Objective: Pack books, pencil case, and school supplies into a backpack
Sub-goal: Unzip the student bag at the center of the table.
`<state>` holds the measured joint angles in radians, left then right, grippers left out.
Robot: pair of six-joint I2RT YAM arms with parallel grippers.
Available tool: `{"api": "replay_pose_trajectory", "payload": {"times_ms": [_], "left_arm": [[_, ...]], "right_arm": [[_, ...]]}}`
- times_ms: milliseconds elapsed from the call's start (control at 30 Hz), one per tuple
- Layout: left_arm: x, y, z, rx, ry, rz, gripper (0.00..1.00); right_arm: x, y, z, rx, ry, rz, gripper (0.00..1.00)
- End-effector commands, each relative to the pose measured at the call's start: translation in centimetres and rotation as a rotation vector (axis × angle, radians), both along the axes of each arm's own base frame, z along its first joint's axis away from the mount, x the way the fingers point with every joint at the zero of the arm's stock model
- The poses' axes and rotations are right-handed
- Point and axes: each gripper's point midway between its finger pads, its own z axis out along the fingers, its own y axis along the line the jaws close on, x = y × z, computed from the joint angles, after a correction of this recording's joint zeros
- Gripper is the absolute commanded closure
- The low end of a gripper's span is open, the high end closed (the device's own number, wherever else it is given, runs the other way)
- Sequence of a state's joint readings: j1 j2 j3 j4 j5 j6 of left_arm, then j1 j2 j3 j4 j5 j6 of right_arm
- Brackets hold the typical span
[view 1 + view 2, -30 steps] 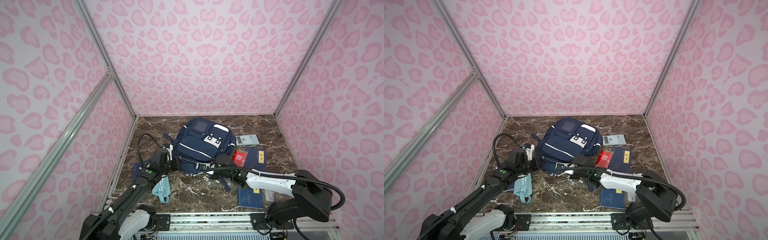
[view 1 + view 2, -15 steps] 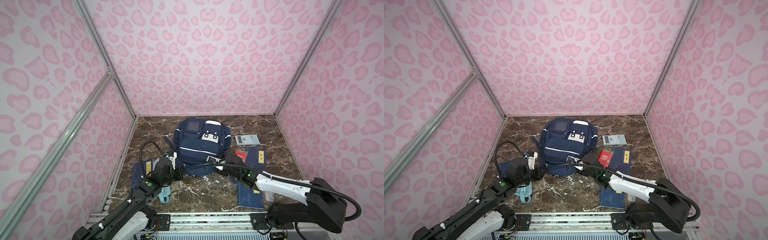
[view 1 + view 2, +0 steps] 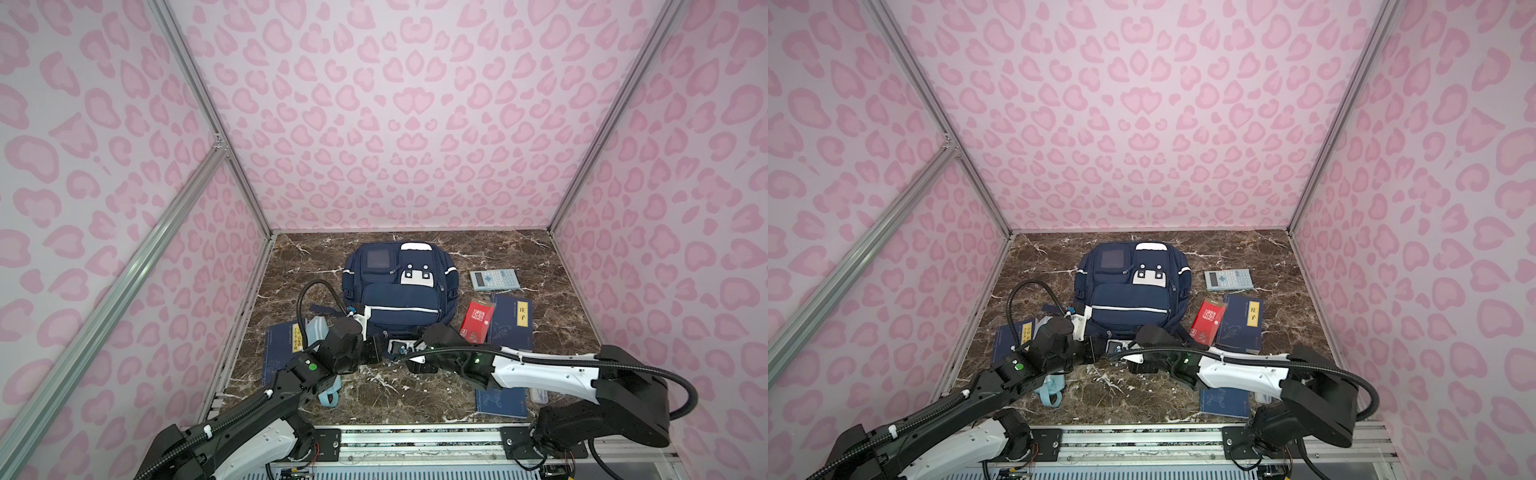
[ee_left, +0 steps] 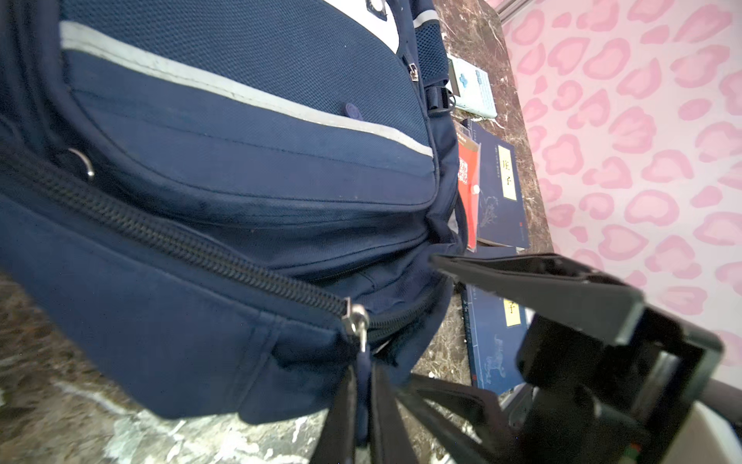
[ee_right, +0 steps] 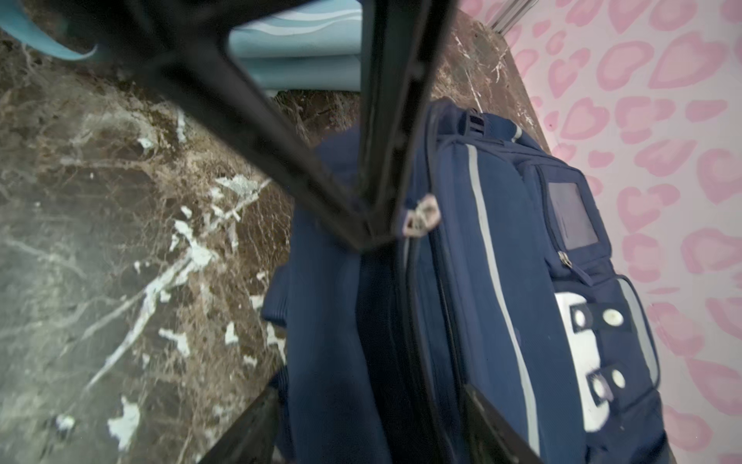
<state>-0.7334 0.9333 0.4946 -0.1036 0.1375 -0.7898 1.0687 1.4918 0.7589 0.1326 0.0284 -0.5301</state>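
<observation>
The navy backpack (image 3: 399, 291) (image 3: 1129, 291) lies flat mid-table. My left gripper (image 3: 373, 351) (image 4: 363, 375) is shut on the blue zipper pull at the backpack's near edge, just below the metal slider (image 4: 355, 319). My right gripper (image 3: 395, 355) (image 5: 369, 426) faces it from the right, open, its fingers (image 5: 249, 426) straddling that edge's fabric. Books lie right of the backpack (image 3: 513, 322), at the front right (image 3: 500, 402) and under my left arm (image 3: 280, 345). The aqua pencil case (image 3: 328, 392) is mostly hidden by that arm. The calculator (image 3: 494, 279) and red pack (image 3: 478, 322) lie right.
A narrow clear plastic pack (image 3: 539, 395) lies beside the front-right book, partly under my right arm. Pink patterned walls close in the marble table (image 3: 374, 395) on three sides. A metal rail (image 3: 415, 436) runs along the front edge.
The backpack has turned from tilted to square. My left gripper slid right along its near edge, still shut. My right gripper moved left and nearer, and went from shut to open.
</observation>
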Motion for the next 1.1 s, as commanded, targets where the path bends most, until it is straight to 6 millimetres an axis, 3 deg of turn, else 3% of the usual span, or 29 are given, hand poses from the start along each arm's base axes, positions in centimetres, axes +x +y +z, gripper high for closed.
{"api": "replay_pose_trajectory", "payload": {"times_ms": [0, 33, 100, 133, 200, 333, 433, 633, 733, 833, 933, 1000, 1067], "left_arm": [[0.4, -1.3, 1.6, -0.085, -0.036, -0.018, 0.97], [0.4, -1.3, 1.7, -0.087, -0.038, -0.017, 0.97], [0.5, -0.8, 2.0, -0.072, -0.055, -0.007, 0.97], [0.7, -0.4, 2.1, -0.051, -0.065, 0.006, 0.97], [1.5, 0.9, 2.1, -0.013, -0.075, 0.042, 0.97], [3.3, 3.6, 1.2, 0.007, -0.059, 0.109, 0.97], [5.6, 6.8, 1.1, 0.115, -0.084, 0.218, 0.97], [11.9, 12.5, 1.4, 0.202, -0.118, 0.406, 0.97], [14.7, 12.5, 1.1, 0.182, -0.107, 0.395, 0.97], [14.2, 11.1, 0.6, 0.154, -0.101, 0.351, 0.97], [11.8, 10.2, 0.0, 0.132, -0.097, 0.324, 0.97], [9.7, 9.0, -0.6, 0.09, -0.077, 0.289, 0.97], [8.0, 7.7, -0.8, 0.065, -0.073, 0.261, 0.97]], "right_arm": [[0.7, 1.8, -0.3, 0.056, 0.029, -0.031, 0.39], [0.8, 1.8, -0.8, 0.043, 0.032, -0.038, 0.47], [1.1, 0.9, -2.1, -0.009, 0.044, -0.065, 0.79], [1.0, 0.4, -2.6, -0.026, 0.055, -0.067, 0.9], [0.5, -0.5, -2.7, -0.028, 0.064, -0.057, 1.0], [-0.7, -1.7, -2.4, -0.021, 0.057, -0.016, 1.0], [-1.3, -2.5, -2.4, -0.04, 0.047, 0.022, 1.0], [-1.2, -4.1, -2.1, -0.065, 0.032, 0.039, 1.0], [-0.3, -5.4, -1.4, -0.027, 0.021, 0.006, 1.0], [0.9, -6.7, -1.2, -0.017, 0.012, -0.045, 1.0], [2.4, -8.0, -1.2, -0.032, -0.008, -0.129, 0.97], [2.9, -8.1, -0.6, -0.017, -0.011, -0.193, 0.62], [1.9, -7.3, 0.5, 0.008, 0.024, -0.205, 0.44]]}}
